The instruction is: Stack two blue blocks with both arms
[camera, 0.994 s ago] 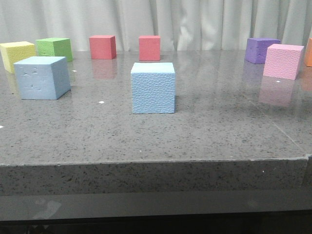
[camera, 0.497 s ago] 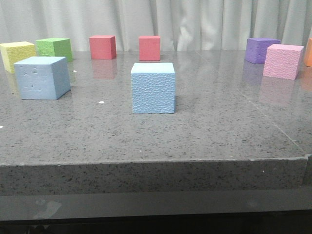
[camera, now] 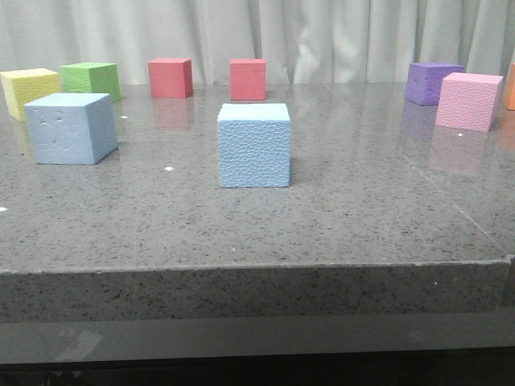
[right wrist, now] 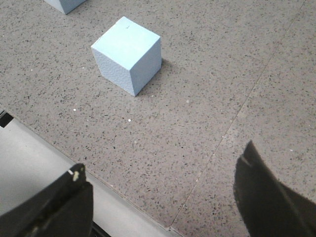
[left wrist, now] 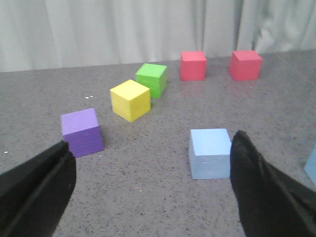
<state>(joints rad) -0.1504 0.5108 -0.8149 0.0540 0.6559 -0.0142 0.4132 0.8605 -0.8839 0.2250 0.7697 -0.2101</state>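
Note:
Two blue blocks stand apart on the grey table (camera: 362, 209). The dented one (camera: 71, 129) is at the left, the pitted one (camera: 254, 145) in the middle. Neither gripper shows in the front view. In the left wrist view my left gripper (left wrist: 152, 139) is open and empty, with the dented block (left wrist: 210, 153) just inside its right finger (left wrist: 261, 187) and further off. A sliver of the other block (left wrist: 311, 165) shows at the edge. In the right wrist view my right gripper (right wrist: 164, 157) is open and empty over the table's front edge, the middle block (right wrist: 127, 54) ahead of it.
Yellow (camera: 29, 91), green (camera: 90, 80) and two red cubes (camera: 170, 77) (camera: 248, 79) line the back. Purple (camera: 433, 83) and pink (camera: 467, 100) cubes stand at the right. Another purple cube (left wrist: 82, 132) lies near my left finger. A curtain hangs behind.

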